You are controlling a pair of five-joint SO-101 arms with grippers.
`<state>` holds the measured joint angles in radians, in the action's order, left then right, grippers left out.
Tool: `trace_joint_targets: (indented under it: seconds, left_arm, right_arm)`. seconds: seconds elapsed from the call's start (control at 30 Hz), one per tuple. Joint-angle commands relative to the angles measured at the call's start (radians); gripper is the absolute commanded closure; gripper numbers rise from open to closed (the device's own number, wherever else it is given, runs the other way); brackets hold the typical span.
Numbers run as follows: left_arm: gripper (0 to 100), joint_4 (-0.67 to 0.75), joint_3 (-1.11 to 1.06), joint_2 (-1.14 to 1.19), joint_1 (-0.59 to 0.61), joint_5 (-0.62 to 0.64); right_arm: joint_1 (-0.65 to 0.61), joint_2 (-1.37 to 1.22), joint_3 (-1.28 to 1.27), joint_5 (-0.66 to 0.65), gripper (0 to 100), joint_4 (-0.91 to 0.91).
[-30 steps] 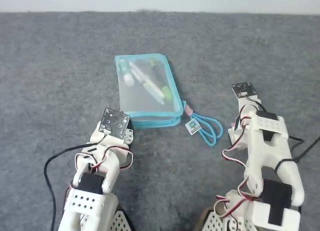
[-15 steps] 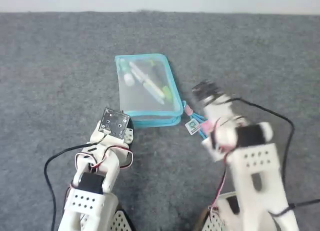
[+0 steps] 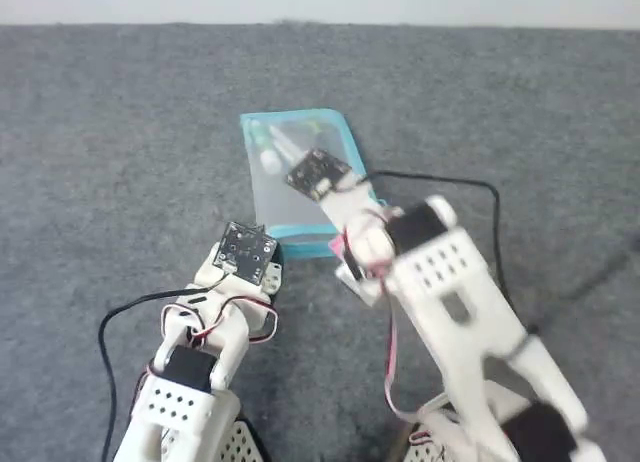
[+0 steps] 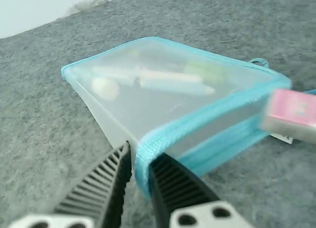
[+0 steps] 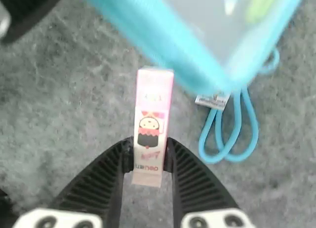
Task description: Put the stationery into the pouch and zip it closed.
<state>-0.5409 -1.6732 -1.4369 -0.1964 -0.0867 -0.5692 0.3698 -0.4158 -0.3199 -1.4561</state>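
A translucent pouch [image 3: 278,197] with turquoise trim lies on the grey carpet [image 3: 120,132]. Inside it are pens [image 4: 168,82] and a small white eraser [image 4: 105,88]. My left gripper [image 4: 141,156] is shut on the pouch's near corner, with the turquoise zipper edge pinched between its black fingers [image 4: 111,188]. In the high view the left gripper [image 3: 262,254] sits at that same corner. My right gripper [image 5: 149,145] is shut on a pink and white eraser, just off the pouch [image 5: 207,35]. From above, the right gripper [image 3: 342,250] is by the near edge, and its arm hides the pouch's right side.
A turquoise cord loop [image 5: 232,134] and a white label [image 5: 212,98] trail from the pouch's end. A black cable [image 3: 110,327] curves beside the left arm's base. Grey carpet stretches open to the left and far side.
The right arm swung in from the right side over the pouch and brought the pink and white eraser to it. The pouch turned slightly, and the left arm shifted a little right.
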Motion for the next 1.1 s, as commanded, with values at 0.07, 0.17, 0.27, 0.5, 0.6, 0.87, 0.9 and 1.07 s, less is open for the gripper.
trace_joint_targets:
  seconds: [0.07,0.17,0.27,0.5,0.6,0.87,0.9,1.07]
  left_arm:
    - [99,-0.011,0.039,-0.014,-0.037,-0.043]
    - [99,-0.011,0.041,-0.014,-0.037,-0.043]
    - [99,-0.009,0.041,-0.014,-0.037,-0.046]
    - [99,-0.006,0.039,-0.014,-0.037,-0.046]
    - [99,-0.006,0.039,-0.014,-0.038,-0.046]
    - [99,-0.011,0.036,-0.014,-0.068,-0.048]
    - [99,-0.011,0.036,-0.014,-0.068,-0.048]
    - [99,-0.011,0.036,-0.014,-0.068,-0.048]
  right_arm:
    - [-0.007,-0.234,0.238,0.084,99.1,-0.001]
    - [-0.007,-0.36,0.364,0.12,99.1,-0.036]
    - [-0.007,-0.47,0.511,0.13,99.1,-0.088]
    - [-0.013,-0.67,0.887,0.129,99.0,-0.305]
    - [-0.013,-0.748,1.01,0.129,99.0,-0.332]
    - [-0.016,-0.897,1.125,0.092,97.2,-0.332]
    - [-0.016,-0.9,1.129,0.091,94.6,-0.331]
    - [-0.038,-0.9,1.129,0.086,77.5,-0.326]
